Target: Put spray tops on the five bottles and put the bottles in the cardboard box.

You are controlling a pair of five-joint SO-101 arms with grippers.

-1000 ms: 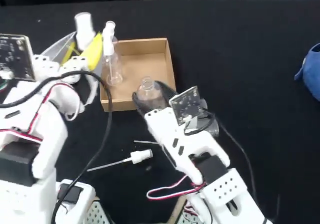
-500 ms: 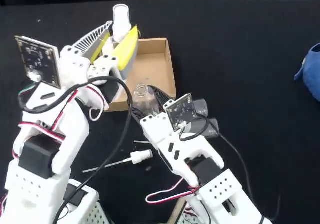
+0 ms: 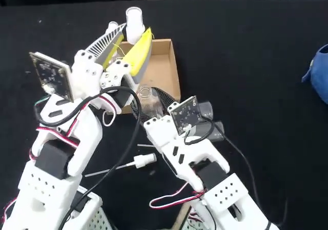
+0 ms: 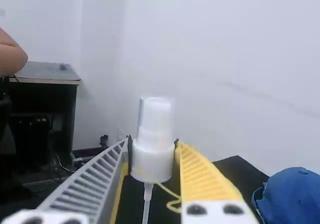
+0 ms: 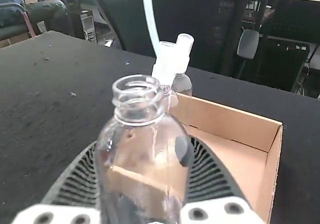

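- The left gripper point(image 3: 132, 30) was closed narrowly on a white spray top point(image 3: 134, 19). A white ribbed finger sat on one side and a yellow one on the other, pinching the collar.
- From the left wrist, the top stood upright between those fingers. Its thin dip tube point(image 4: 146, 204) hung straight down from the collar.
- From overhead, the held top was raised over the far rim of the cardboard box point(image 3: 168, 68).
- The right gripper point(image 5: 145, 149) was clasped around an open bottle point(image 5: 142, 154), with dark ribbed fingers curving round both sides of the clear body.
- The bottle was upright with its neck bare. It was held at the near side of the box, close to the middle of that side. Whether it hung over the wall or just short of it could not be told.
- From the right wrist, the dip tube came down from above towards the open neck. Its end had not entered the neck.
- A capped bottle point(image 5: 181, 84) stood upright at a corner of the box beyond the held one, with a spray head fitted. Its foot was hidden.
- The box was brown and open-topped, and it stood between the two arms' reach.
- A loose spray top point(image 3: 144, 161) lay on its side on the table point(image 3: 256, 50) between the arm bases. Its long tube trailed towards the left arm.
- The table was covered in black cloth.
- A blue object point(image 3: 319, 76) lay at the table's right edge, well apart from the box.
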